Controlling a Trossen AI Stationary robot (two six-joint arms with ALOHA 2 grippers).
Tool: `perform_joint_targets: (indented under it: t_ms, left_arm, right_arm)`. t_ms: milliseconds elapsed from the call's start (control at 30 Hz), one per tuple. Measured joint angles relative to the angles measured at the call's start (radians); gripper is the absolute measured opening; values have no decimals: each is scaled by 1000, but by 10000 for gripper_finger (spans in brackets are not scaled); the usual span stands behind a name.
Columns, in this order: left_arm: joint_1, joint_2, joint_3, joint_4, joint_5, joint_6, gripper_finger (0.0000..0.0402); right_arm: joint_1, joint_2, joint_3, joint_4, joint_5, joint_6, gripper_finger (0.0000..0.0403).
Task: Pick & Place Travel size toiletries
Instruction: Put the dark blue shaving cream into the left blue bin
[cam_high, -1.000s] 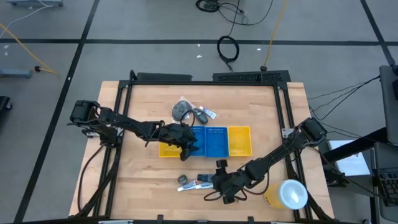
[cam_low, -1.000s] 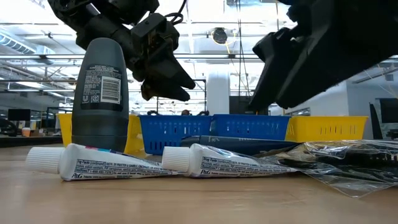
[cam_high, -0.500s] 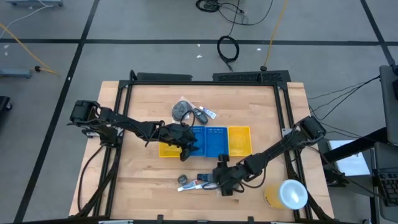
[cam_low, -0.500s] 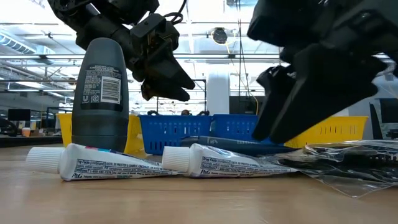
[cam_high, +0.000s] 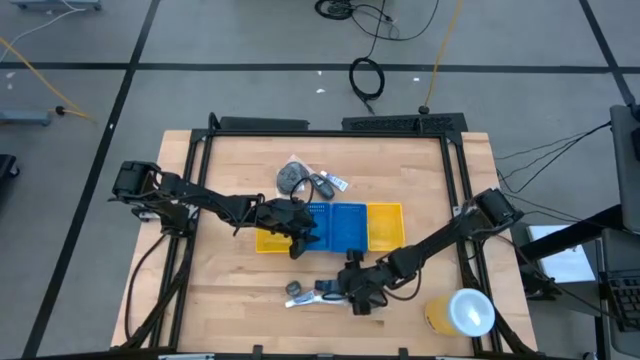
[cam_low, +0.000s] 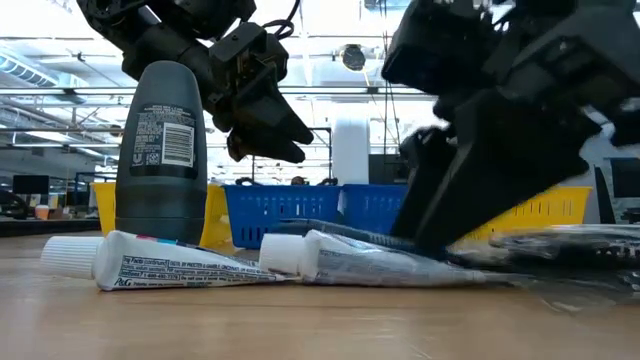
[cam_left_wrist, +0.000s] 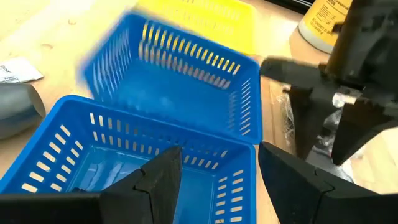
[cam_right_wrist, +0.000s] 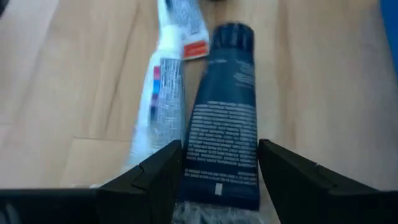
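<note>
A dark blue tube (cam_right_wrist: 224, 124) lies on the table near its front edge, beside two small white tubes (cam_right_wrist: 168, 93) and an upright grey bottle (cam_low: 160, 150). My right gripper (cam_right_wrist: 221, 186) is open, low over the dark tube, one finger on each side of its flat end; it also shows in the high view (cam_high: 348, 290). My left gripper (cam_high: 298, 243) is open and empty, above a blue tray (cam_left_wrist: 155, 168). More small toiletries, among them a grey mesh pad (cam_high: 293, 178), lie beyond the trays. My right gripper slants down from the table's right, its open fingers (cam_right_wrist: 155, 180) lying along the dark blue tube's flat end (cam_right_wrist: 217, 180), one on each side. The tube lies flat on the table. I cannot tell whether the fingers touch it.
A yellow tray (cam_high: 268, 240), two blue trays (cam_high: 340, 222) and a second yellow tray (cam_high: 386, 225) stand side by side mid-table. A large yellow-and-white cylinder (cam_high: 460, 312) stands at the front right. A clear plastic bag (cam_low: 560, 250) lies right of the tubes.
My right gripper has gone slightly toward the trays and down, coming over the dark blue tube and the white tubes. It stays open.
</note>
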Motion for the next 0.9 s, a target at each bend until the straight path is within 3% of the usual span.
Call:
perform_joint_targets:
  t_ms: [367,767,900]
  left_arm:
    - [0,0,0,-1,0,0,214]
    - [0,0,0,-1,0,0,214]
    - [0,0,0,-1,0,0,214]
  right_arm:
    - [-16,21,-1,1,-3,0,185]
    - [-13,15,-1,-1,-4,1,121]
    - [-12,0,-3,-3,-7,1,79]
